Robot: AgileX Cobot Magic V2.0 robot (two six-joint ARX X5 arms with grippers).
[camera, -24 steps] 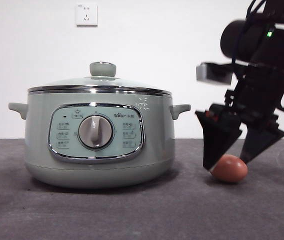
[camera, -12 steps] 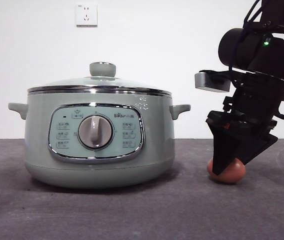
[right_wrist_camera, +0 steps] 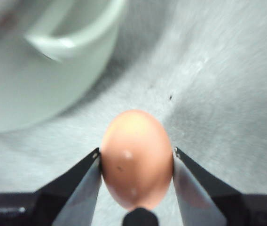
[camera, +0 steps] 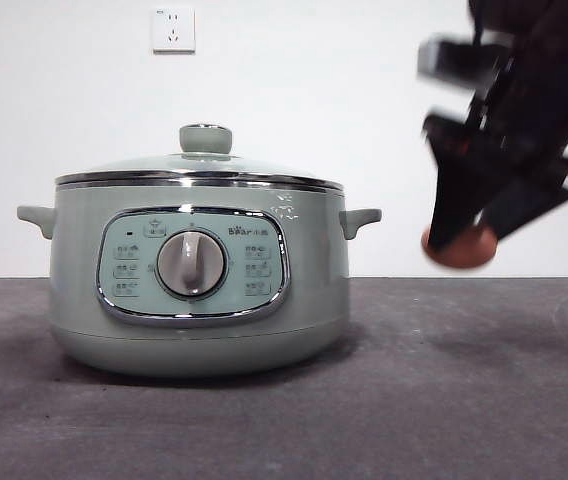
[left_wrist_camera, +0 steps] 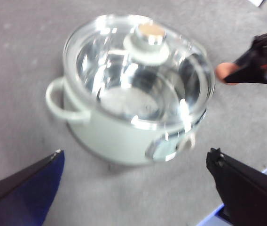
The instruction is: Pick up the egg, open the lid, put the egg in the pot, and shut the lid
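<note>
The right gripper (right_wrist_camera: 136, 157) has the egg (right_wrist_camera: 136, 157) pinched between both jaws, up off the table, beside the pot (camera: 199, 285). The lid (camera: 200, 165) is on. The left gripper (left_wrist_camera: 138, 183) hangs above the pot, jaws spread wide.

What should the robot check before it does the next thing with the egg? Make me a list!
1. Egg gripped between both jaws of the right gripper: ok.
2. Egg lifted clear of the table: ok, it hangs in the air beside the pot.
3. Lid off so the egg can go in: not ok, it sits on the pot.
4. Left gripper open and free to take the knob: ok, jaws wide apart above the pot.
5. Inside of the pot bare: ok, nothing shows through the glass.
6. Eggshell uncracked: cannot tell.
</note>
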